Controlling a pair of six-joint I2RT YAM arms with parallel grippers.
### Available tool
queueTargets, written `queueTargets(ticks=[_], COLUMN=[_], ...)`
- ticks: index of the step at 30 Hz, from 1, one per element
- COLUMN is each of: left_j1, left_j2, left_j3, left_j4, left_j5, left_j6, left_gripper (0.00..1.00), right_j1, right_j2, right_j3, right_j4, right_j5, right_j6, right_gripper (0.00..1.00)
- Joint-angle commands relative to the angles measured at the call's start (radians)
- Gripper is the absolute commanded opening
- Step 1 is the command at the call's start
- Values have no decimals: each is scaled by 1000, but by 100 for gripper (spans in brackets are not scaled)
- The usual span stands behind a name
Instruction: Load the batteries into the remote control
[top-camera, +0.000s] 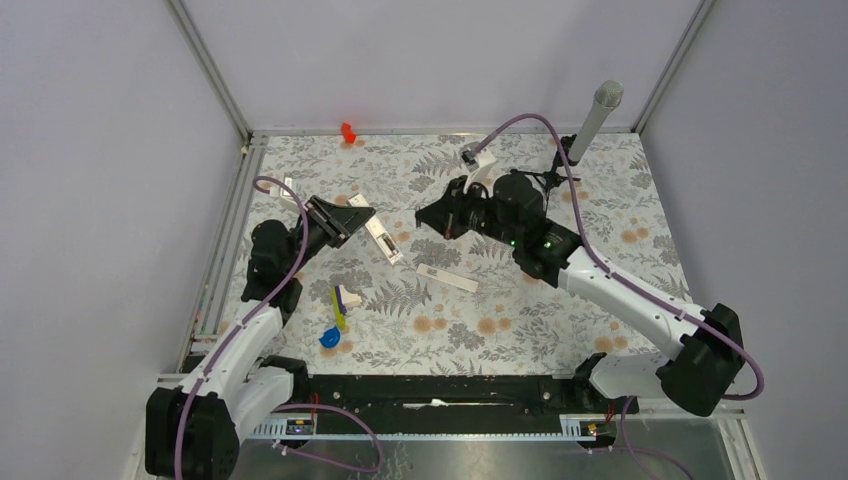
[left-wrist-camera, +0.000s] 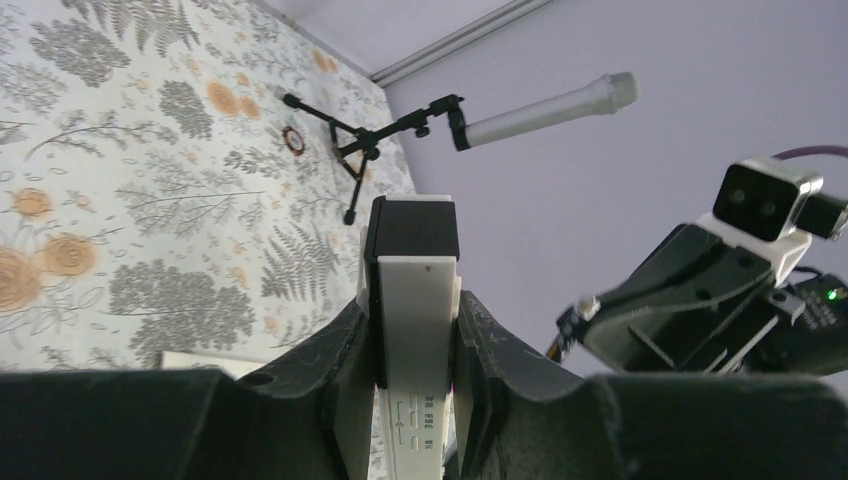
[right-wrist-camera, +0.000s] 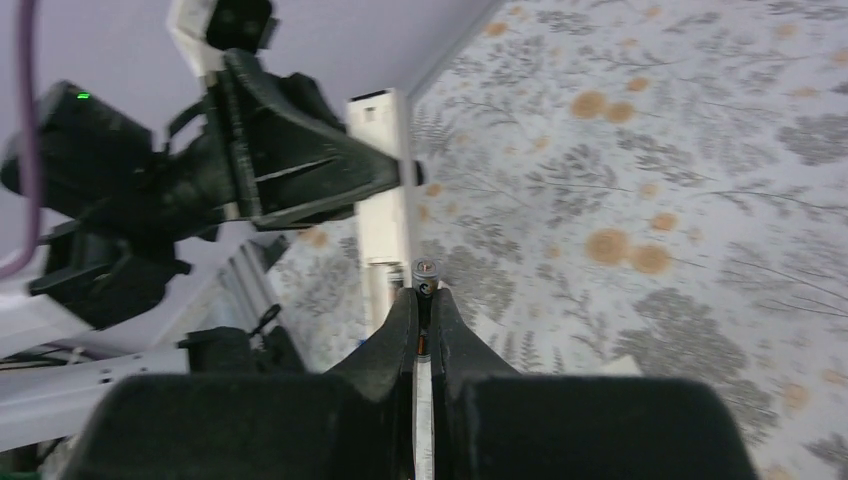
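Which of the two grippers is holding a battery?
The right gripper: a small dark battery is pinched between its fingertips. The left gripper holds the white remote instead.

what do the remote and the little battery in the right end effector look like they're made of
Remote control: probably matte white moulded plastic with a black plastic end section; flat even faces, crisp edges, no glare. Battery: likely metal under a dark wrap, going by the small bright cap on its tip, though the blur leaves it open.
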Motion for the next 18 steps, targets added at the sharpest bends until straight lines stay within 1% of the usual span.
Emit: queueTargets(ticks=[1, 6, 11, 18], left_j1=[2, 2, 2, 2], left_j2=[5, 18, 27, 25], left_j3=[-5, -20, -24, -25], left_j4=[176, 240, 263, 268], left_j5=[24, 45, 64, 73], left_j6=[-125, -198, -232, -250], left_gripper=[0, 0, 0, 0], right_j1=[74, 169, 236, 254], right_j2=[22, 72, 101, 115], right_j3=[49, 108, 146, 146], right_j4=[127, 91, 55, 44], right_j5=[19, 74, 155, 206], right_j6=[95, 18, -80, -164], right_gripper=[0, 0, 1, 3])
